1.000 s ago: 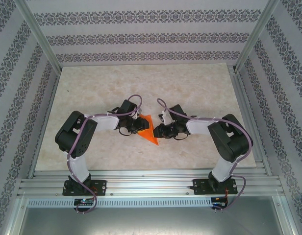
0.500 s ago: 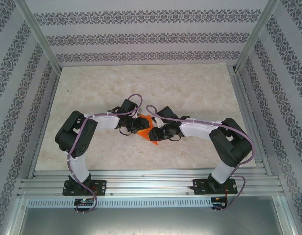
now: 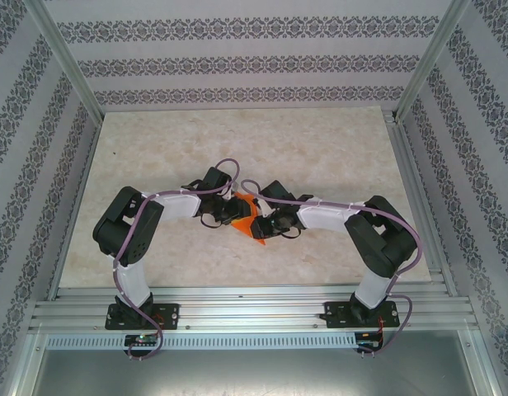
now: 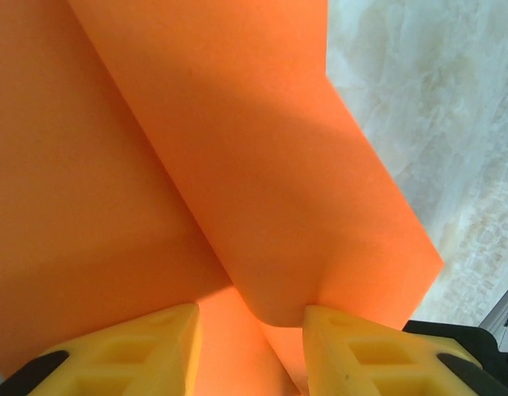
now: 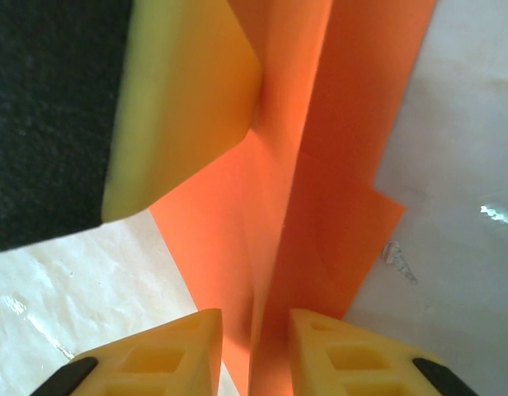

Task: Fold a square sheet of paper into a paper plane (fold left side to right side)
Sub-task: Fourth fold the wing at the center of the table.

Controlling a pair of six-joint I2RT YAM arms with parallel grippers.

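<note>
The square sheet of paper (image 3: 251, 221) is a small creased bright orange shape at mid-table, wedged between both grippers. My left gripper (image 3: 234, 209) sits on its left part. In the left wrist view the paper (image 4: 237, 165) spreads wide, and a curled flap rises between the yellow fingertips (image 4: 130, 351) of the left gripper (image 4: 250, 346), which stands open. My right gripper (image 3: 260, 223) is on the sheet's right part. Its open jaws (image 5: 254, 355) straddle a raised crease of the paper (image 5: 320, 231). The left gripper's yellow finger (image 5: 180, 107) presses the sheet just beyond.
The marble-patterned tabletop (image 3: 237, 148) spreads all round the paper. Aluminium frame rails (image 3: 237, 301) run along the near edge and patterned walls enclose the other sides. A small scuff (image 5: 396, 254) marks the table beside the paper's corner.
My right gripper has moved left onto the paper and now straddles its crease. Less orange shows from above. The left arm has hardly moved.
</note>
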